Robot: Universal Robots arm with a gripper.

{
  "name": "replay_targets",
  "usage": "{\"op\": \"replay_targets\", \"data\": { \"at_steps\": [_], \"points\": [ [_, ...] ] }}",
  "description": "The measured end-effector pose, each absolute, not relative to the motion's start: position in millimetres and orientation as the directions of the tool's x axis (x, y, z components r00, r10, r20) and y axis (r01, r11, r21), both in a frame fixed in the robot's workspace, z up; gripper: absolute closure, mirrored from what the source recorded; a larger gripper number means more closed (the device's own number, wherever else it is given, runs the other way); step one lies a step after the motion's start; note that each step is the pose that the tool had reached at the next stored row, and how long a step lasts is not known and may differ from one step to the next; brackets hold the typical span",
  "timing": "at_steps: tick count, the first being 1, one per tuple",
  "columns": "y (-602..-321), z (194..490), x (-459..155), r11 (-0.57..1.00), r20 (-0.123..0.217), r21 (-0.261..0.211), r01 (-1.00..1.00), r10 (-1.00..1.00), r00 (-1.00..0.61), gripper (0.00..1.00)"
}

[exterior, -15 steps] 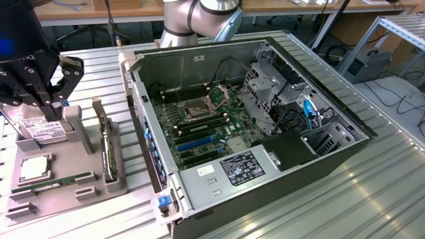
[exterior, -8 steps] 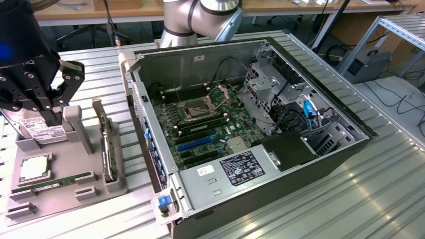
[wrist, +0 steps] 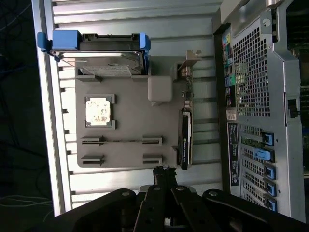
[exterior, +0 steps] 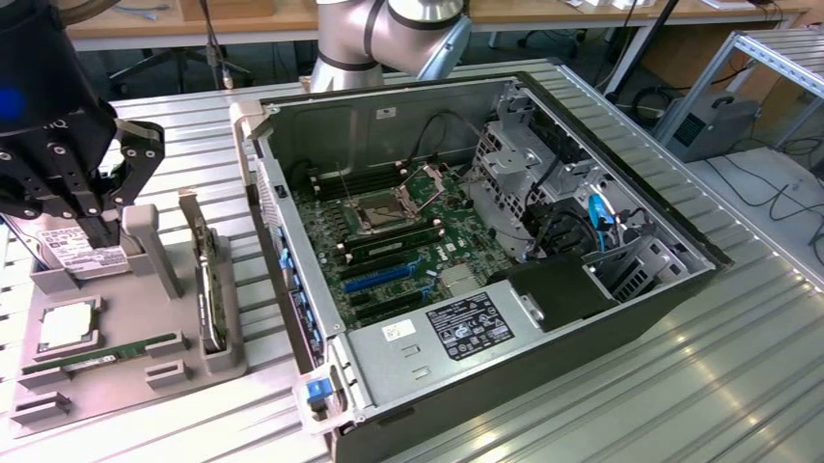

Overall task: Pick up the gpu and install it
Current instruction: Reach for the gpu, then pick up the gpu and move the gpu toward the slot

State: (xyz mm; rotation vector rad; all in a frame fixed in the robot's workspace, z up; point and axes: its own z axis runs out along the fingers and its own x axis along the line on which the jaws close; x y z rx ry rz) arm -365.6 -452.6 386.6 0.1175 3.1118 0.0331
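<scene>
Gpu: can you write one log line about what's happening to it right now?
gripper: shut, empty, above tray | gpu: on edge in tray, untouched | computer case: open

A robotics lab: a robot arm (exterior: 386, 39), slatted metal table (exterior: 721, 386), opened computer tower (exterior: 515, 391), cable-strewn desks (exterior: 258, 19) behind.

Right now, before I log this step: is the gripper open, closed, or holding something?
Gripper: closed, with nothing between its fingers; the card stands in the gray holder, not gripped.
</scene>
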Motion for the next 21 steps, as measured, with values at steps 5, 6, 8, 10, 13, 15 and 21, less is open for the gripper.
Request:
{"op": "replay_targets", "data": {
  "at_steps": [5,6,8,10,13,15,21],
  "points": [
    [-452.6,386.6,-365.6,0.997,-0.027,0.022,0.075,0.076,-0.997,0.89],
    [-452.6,386.6,-365.6,0.997,-0.027,0.022,0.075,0.076,-0.997,0.89],
    [-452.6,386.6,-365.6,0.997,-0.027,0.022,0.075,0.076,-0.997,0.89],
    [-452.6,386.7,-365.6,0.997,-0.027,0.022,0.075,0.076,-0.997,0.89],
    [-452.6,386.6,-365.6,0.997,-0.027,0.022,0.075,0.076,-0.997,0.71],
    [-452.6,386.6,-365.6,0.997,-0.027,0.022,0.075,0.076,-0.997,0.58],
    [-452.6,386.2,-365.6,0.997,-0.027,0.022,0.075,0.076,-0.997,0.52]
  ]
}}
